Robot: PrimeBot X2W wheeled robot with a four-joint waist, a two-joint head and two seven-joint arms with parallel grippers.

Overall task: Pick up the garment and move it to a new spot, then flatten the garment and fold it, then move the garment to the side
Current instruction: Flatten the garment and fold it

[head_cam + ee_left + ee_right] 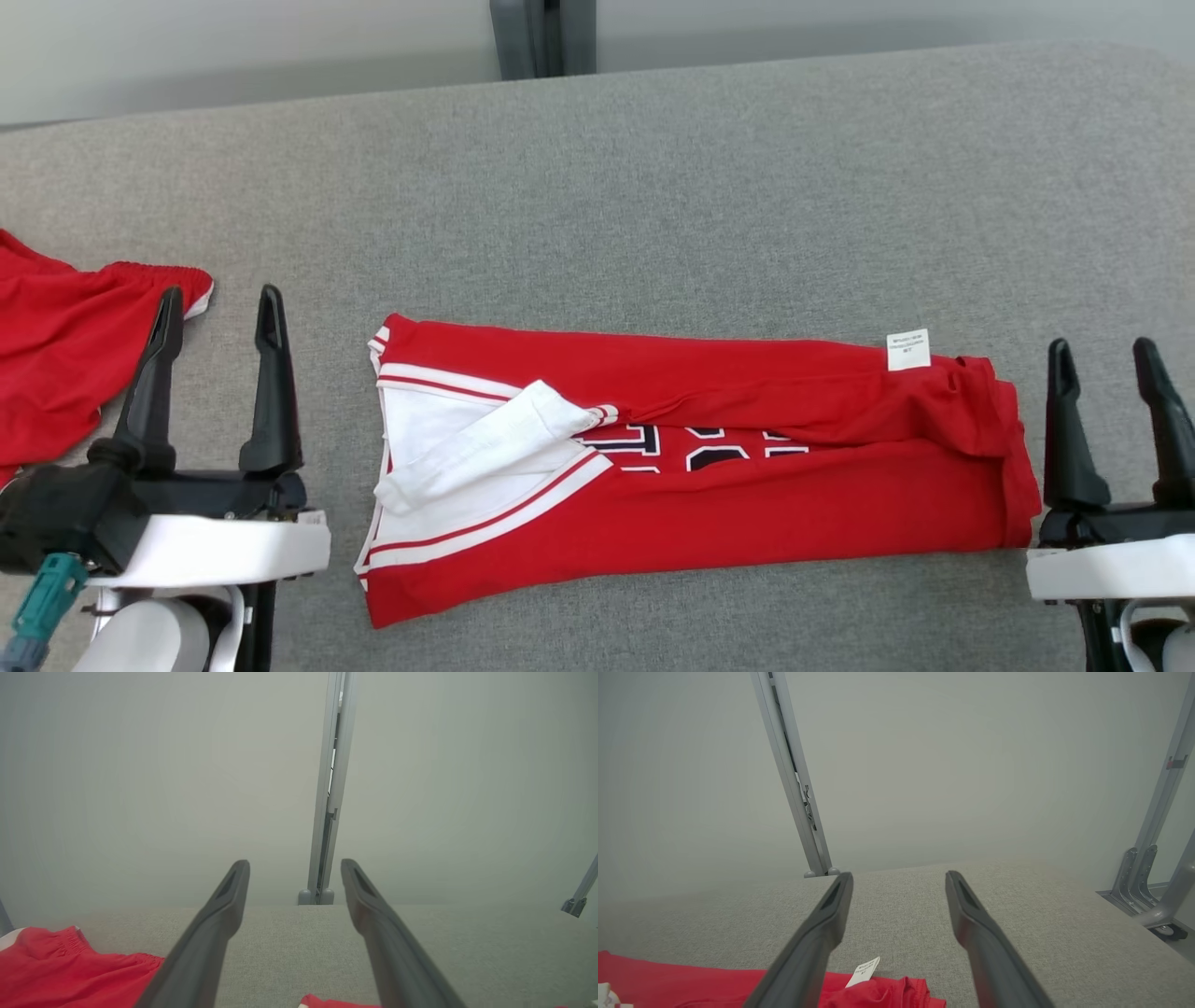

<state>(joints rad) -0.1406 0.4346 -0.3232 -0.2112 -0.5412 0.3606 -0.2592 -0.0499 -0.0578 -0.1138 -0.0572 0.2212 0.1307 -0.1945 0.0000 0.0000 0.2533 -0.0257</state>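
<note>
Currently: folded red garment lies on grey table between left end effector and right end effector, nearer the right. Both end effectors are released, empty; red shorts beside the left.

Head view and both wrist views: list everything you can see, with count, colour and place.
jersey: one, red with white trim and dark numerals, folded into a long strip, mid-table between the grippers
label: one, white, on the jersey's far edge near its right end
other garment: one, red with a gathered waistband, at the table's left edge
table: one, grey fabric top
post: one, grey metal, behind the table's far edge
frame legs: grey metal, off the table's right side
left gripper: one, dark fingers, open, low left of the jersey
right gripper: one, dark fingers, open, just right of the jersey
</note>
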